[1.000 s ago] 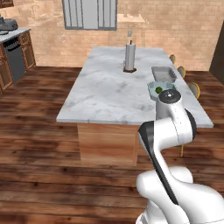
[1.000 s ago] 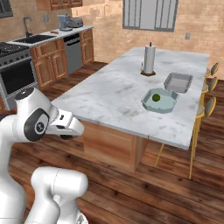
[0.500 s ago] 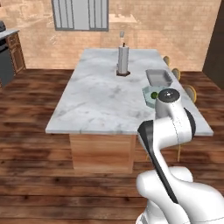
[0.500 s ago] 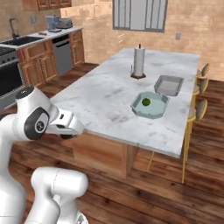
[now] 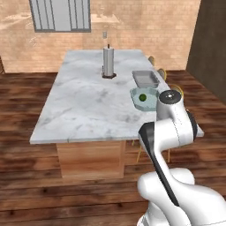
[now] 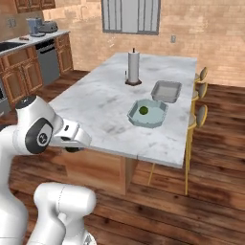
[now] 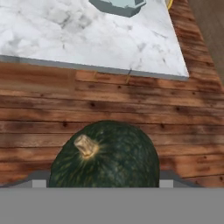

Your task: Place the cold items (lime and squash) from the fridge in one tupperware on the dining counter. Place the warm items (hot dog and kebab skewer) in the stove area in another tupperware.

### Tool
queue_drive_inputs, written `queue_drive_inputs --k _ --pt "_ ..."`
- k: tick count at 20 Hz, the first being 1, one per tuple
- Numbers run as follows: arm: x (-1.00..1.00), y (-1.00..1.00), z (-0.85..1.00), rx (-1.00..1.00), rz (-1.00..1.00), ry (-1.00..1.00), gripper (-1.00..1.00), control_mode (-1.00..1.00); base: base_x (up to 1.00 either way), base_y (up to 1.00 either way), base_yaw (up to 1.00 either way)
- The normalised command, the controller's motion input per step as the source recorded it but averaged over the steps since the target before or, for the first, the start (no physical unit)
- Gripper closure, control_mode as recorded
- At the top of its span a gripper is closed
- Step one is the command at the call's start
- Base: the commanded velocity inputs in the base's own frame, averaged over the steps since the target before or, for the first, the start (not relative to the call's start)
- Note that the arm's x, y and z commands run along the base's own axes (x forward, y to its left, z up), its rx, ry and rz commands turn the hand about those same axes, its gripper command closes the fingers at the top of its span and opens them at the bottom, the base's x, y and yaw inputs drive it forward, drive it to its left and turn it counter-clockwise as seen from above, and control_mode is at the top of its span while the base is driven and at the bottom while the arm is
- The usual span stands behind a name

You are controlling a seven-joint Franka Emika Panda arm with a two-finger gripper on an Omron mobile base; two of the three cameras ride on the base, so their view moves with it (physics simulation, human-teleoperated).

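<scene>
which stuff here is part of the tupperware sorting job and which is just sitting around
Part of the job:
- squash, dark green, close in front of the hand camera
- lime, already in the octagonal tupperware
- rectangular tupperware, empty
- dining counter

Just sitting around:
- paper towel holder
- chairs along the counter's right side
- coffee machine on the back counter

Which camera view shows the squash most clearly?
The hand view: the dark green squash with its tan stem sits close and large at the bottom, above the wood floor. The base views give no clear sight of it; they show the lime in a tupperware.
</scene>
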Motion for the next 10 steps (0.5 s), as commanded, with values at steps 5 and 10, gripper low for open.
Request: queue_drive_inputs --k 5,10 --pt "0.00 0.00 0.00 0.00 0.00 0.00 1.00 1.00 0.62 -0.38 -0.18" --pt "0.00 0.00 0.00 0.00 0.00 0.00 1.00 1.00 0.47 -0.43 -0.15"
